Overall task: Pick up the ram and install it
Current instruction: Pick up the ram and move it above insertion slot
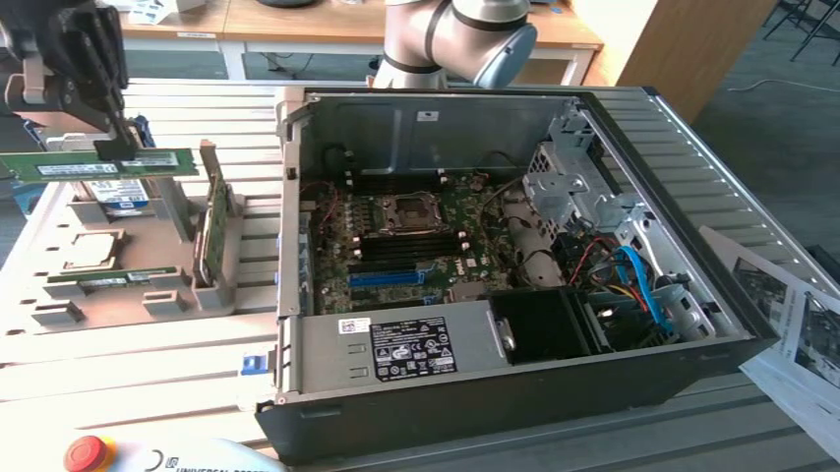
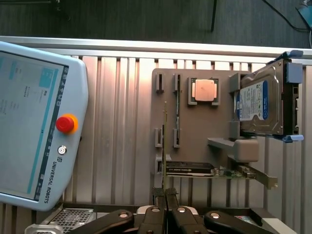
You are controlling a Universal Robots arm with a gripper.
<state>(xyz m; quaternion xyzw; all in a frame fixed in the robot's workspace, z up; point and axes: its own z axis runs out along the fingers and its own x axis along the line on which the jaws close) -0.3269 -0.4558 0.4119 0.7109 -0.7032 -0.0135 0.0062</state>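
- One ram, green stick, held level above the grey holder tray on the counter
- One hand, fingers pinched narrow on the ram's upper edge
- One second stick, lying in the tray
- One open computer case, exterior view's right, well apart
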